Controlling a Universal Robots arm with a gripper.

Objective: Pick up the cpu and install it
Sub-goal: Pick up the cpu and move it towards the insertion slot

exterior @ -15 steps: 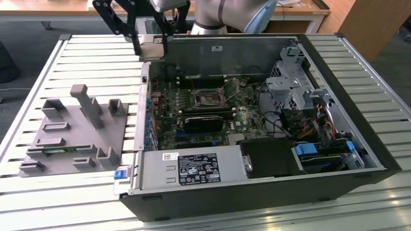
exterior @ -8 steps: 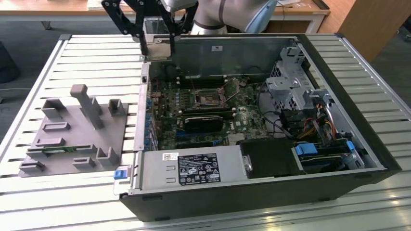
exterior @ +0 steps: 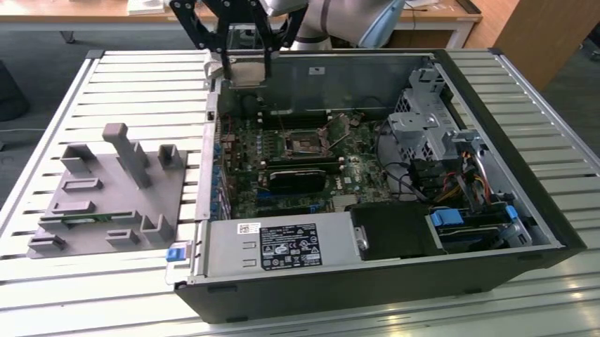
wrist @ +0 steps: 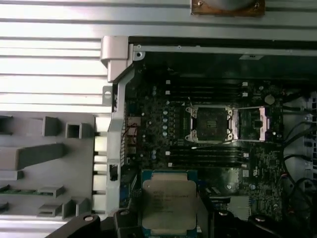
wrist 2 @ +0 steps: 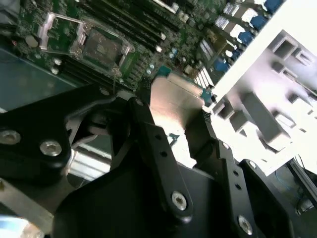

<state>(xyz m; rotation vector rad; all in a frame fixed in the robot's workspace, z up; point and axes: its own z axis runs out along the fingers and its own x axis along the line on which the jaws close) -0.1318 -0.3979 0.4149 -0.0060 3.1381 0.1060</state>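
Observation:
My gripper hangs over the back left corner of the open computer case, shut on the cpu, a flat silver square with a pale rim. In both wrist views the cpu sits clamped between the black fingers. The dark socket with its metal frame lies on the motherboard, lower than the cpu and toward the exterior view's right. In the first wrist view the socket shows with its frame swung open beside it. It also appears in the second wrist view.
A grey holder block with posts stands on the slatted table at the exterior view's left, a green memory strip lying in it. Inside the case are a power supply, a drive cage and cables.

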